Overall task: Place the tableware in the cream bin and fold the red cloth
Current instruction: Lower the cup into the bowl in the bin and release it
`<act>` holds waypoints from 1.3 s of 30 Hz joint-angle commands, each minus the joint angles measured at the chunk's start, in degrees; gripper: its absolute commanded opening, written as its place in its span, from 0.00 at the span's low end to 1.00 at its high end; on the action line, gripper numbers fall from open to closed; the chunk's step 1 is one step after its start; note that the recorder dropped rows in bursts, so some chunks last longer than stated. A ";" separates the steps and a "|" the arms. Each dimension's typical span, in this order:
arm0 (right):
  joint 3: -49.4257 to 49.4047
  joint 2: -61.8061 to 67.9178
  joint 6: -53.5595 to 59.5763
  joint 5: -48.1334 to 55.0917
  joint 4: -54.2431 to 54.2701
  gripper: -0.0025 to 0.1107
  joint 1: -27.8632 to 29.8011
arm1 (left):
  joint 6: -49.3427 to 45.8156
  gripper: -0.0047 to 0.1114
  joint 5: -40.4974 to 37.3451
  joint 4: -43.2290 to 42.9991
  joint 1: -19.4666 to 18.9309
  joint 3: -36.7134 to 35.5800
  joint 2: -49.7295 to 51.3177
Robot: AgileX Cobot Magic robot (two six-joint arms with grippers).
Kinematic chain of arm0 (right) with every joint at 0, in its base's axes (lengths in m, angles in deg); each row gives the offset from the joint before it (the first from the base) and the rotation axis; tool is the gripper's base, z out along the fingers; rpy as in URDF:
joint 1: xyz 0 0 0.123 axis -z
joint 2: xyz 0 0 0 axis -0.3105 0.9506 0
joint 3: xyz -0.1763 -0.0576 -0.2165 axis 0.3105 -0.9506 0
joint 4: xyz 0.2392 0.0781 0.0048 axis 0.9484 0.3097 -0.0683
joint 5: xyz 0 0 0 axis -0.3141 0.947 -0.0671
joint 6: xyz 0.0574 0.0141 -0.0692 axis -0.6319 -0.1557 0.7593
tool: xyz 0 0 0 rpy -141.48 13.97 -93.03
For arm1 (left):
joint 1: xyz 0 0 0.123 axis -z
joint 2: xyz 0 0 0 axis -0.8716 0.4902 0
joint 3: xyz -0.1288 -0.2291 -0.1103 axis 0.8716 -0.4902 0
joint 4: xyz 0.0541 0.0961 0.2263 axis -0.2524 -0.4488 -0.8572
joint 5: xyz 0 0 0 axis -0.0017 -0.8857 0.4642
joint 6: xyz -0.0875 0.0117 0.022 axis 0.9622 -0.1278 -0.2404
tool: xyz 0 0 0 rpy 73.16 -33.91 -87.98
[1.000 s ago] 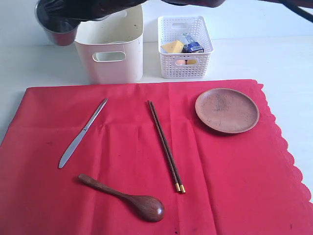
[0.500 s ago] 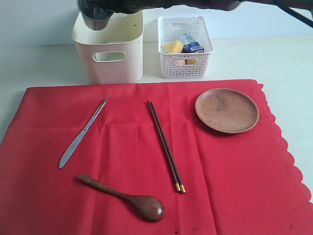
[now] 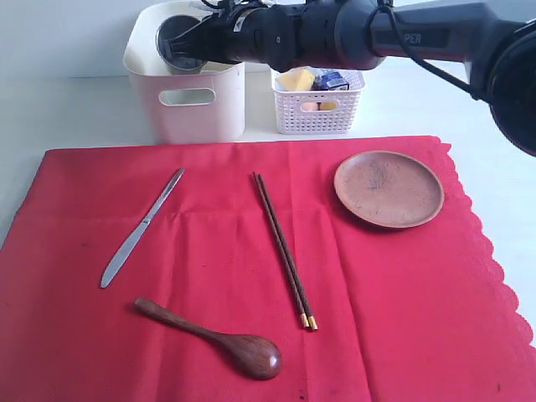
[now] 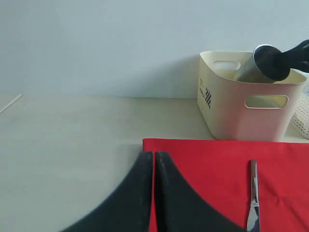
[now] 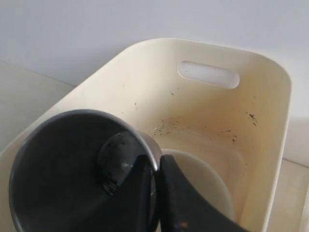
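The left gripper sits pinched shut, empty, at the red cloth's nine o'clock edge, out of the way. At eleven o'clock the right gripper pinches the steel cup's rim, tipped sideways over the cream bin, apparently so it drops in beside the white bowl.
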 commanded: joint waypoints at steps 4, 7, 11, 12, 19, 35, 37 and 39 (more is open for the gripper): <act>0.42 1.22 -0.02 -3.63 -0.48 0.02 0.11 | 0.06 0.07 0.02 0.36 -0.16 0.03 -0.38; 0.42 1.70 -0.02 -3.77 -0.48 0.02 0.11 | 0.06 0.07 0.02 0.36 -0.16 0.03 -0.38; 0.42 1.82 -0.02 -3.77 -0.48 0.02 0.11 | 0.06 0.07 0.02 0.36 -0.16 0.03 -0.38; 0.42 1.82 -0.02 -3.77 -0.48 0.02 0.11 | 0.06 0.07 0.02 0.36 -0.16 0.03 -0.38; 0.42 1.82 -0.02 -3.67 -0.48 0.23 0.11 | 0.06 0.07 0.02 0.36 -0.16 0.03 -0.38; 0.42 -10.61 5.71 12.50 -0.08 0.54 0.11 | 0.06 0.07 0.02 0.36 -0.16 0.03 -0.38; 0.42 -14.52 5.71 18.06 -0.08 0.54 0.11 | 0.06 0.07 0.02 0.36 -0.16 0.03 -0.38; 0.42 -17.68 5.87 23.27 -0.08 0.54 0.11 | 0.06 0.07 0.02 0.36 -0.16 0.03 -0.38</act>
